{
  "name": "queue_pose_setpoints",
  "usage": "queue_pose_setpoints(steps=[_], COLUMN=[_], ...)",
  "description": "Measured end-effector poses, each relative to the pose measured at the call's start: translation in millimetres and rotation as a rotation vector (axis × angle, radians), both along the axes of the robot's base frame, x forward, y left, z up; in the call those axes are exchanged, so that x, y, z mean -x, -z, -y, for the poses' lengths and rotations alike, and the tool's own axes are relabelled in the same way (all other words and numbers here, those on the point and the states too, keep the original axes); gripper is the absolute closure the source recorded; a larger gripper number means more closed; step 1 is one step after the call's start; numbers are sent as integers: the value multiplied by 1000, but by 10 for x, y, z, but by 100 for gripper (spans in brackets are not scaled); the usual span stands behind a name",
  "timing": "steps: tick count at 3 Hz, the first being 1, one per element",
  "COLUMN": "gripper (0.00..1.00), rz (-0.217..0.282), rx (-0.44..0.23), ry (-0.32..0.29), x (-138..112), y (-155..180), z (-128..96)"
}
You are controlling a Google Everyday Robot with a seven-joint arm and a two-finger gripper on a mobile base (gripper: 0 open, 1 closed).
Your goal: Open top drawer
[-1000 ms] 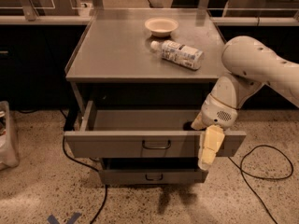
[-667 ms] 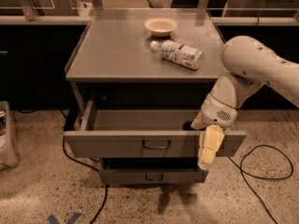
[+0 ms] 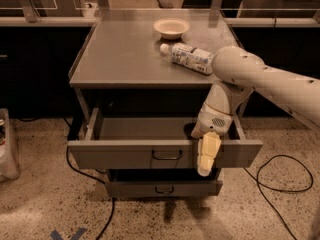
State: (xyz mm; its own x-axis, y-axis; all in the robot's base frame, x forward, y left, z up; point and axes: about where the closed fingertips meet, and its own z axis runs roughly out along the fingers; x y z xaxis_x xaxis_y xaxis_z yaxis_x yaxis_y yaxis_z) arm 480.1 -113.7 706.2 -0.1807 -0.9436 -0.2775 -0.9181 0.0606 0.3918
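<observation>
The top drawer [image 3: 125,154] is a wide grey metal drawer with a small dark wire loop handle [image 3: 166,156] at its centre. It stands pulled well out from the cabinet, and its inside looks bare. My gripper [image 3: 206,156] hangs over the drawer's front edge, right of the handle. One pale finger [image 3: 207,154] points down across the drawer front. The white arm reaches in from the right.
A narrower grey drawer [image 3: 162,188] sits shut below. On the cabinet top [image 3: 120,59] lie a plastic bottle [image 3: 187,57] on its side and a small white bowl [image 3: 171,28]. Black cables [image 3: 280,184] trail on the speckled floor at both sides.
</observation>
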Motion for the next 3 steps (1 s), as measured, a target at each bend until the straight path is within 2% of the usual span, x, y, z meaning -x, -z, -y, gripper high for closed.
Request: queue_pose_setpoints(steps=[1, 2, 3], gripper=[0, 0, 0], rz=[-120, -197, -225], rx=[9, -1, -2], ry=[-15, 6, 59], x=[139, 330, 506], y=[92, -32, -266], z=[-27, 60, 179])
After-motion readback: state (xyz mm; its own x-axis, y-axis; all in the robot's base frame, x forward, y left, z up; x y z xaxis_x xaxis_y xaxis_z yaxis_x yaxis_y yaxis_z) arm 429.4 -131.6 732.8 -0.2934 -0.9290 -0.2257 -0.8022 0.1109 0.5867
